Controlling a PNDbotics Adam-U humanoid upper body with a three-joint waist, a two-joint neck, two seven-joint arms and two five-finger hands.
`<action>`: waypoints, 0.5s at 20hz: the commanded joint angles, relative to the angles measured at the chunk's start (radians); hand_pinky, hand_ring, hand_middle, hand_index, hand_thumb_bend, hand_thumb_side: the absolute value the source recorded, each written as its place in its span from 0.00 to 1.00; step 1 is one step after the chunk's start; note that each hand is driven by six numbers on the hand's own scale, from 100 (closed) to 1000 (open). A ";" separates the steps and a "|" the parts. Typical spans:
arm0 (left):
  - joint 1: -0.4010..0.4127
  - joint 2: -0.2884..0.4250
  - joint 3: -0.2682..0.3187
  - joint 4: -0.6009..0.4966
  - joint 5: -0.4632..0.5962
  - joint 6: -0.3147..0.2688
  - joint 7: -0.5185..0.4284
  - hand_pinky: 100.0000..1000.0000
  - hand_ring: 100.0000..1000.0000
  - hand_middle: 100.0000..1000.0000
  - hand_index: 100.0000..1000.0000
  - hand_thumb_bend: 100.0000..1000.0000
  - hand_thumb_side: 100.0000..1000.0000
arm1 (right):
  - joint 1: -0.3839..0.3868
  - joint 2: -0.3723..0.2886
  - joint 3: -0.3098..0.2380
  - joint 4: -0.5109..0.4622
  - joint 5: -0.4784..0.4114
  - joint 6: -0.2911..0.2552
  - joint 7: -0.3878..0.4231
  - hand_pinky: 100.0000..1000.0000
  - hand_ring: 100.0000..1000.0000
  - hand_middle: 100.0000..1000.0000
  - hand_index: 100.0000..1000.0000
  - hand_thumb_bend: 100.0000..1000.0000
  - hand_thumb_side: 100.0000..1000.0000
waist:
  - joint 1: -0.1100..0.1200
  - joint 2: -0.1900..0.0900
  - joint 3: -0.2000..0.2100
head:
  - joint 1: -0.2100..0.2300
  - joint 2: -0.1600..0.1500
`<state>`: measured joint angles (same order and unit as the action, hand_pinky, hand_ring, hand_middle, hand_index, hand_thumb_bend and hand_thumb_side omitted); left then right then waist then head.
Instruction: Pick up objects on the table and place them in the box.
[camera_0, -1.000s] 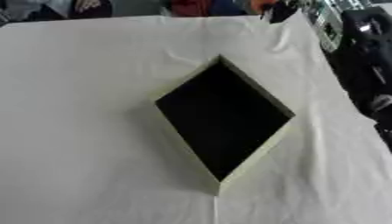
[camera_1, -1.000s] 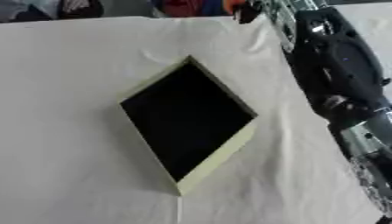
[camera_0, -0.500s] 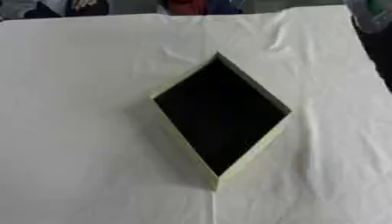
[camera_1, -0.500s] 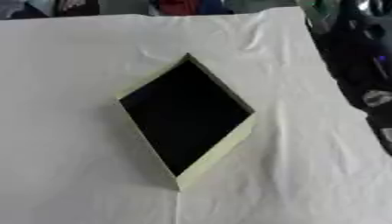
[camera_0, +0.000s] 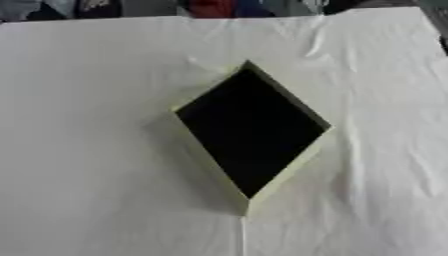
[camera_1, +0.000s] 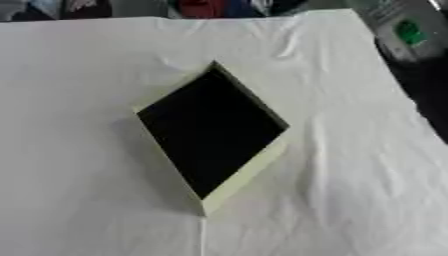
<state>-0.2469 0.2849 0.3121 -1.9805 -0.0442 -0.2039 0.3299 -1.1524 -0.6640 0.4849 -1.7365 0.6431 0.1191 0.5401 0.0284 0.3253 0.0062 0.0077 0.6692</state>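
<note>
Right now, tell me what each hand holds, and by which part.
Nothing can be reported as held: neither hand shows in either view. Only the box sits on the white cloth.

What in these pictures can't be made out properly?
- Inside of the box: both views show only flat black; whether anything lies in it cannot be told.
- Robot's hands: neither shows in either view.
- Grey thing with a green spot: right eye view only, blurred and cut off at the upper right corner.
- Coloured shapes beyond the white cloth: cut by the top edge, too blurred to name.
</note>
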 joint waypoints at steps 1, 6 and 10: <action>-0.003 0.034 0.008 -0.019 -0.001 0.001 0.003 0.60 0.63 0.70 0.78 0.00 0.63 | 0.006 -0.042 0.001 -0.096 -0.062 0.024 0.010 0.59 0.64 0.40 0.51 0.00 0.00 | -0.001 -0.027 -0.003 | 0.007 0.011; 0.001 0.036 0.007 -0.019 -0.002 0.003 0.003 0.60 0.63 0.70 0.78 0.00 0.63 | 0.066 -0.054 0.024 -0.143 -0.118 0.047 -0.021 0.57 0.64 0.39 0.51 0.00 0.00 | -0.006 -0.037 -0.010 | 0.013 0.021; 0.000 0.036 0.003 -0.019 -0.001 0.004 0.000 0.60 0.63 0.70 0.78 0.00 0.63 | 0.095 -0.050 0.041 -0.163 -0.145 0.047 -0.046 0.55 0.64 0.39 0.51 0.00 0.00 | -0.007 -0.043 -0.009 | 0.013 0.024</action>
<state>-0.2443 0.2922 0.3117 -1.9805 -0.0453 -0.2006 0.3306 -1.0443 -0.6926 0.5322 -1.8784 0.5112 0.1647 0.5058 0.0223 0.3058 -0.0046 0.0185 0.6862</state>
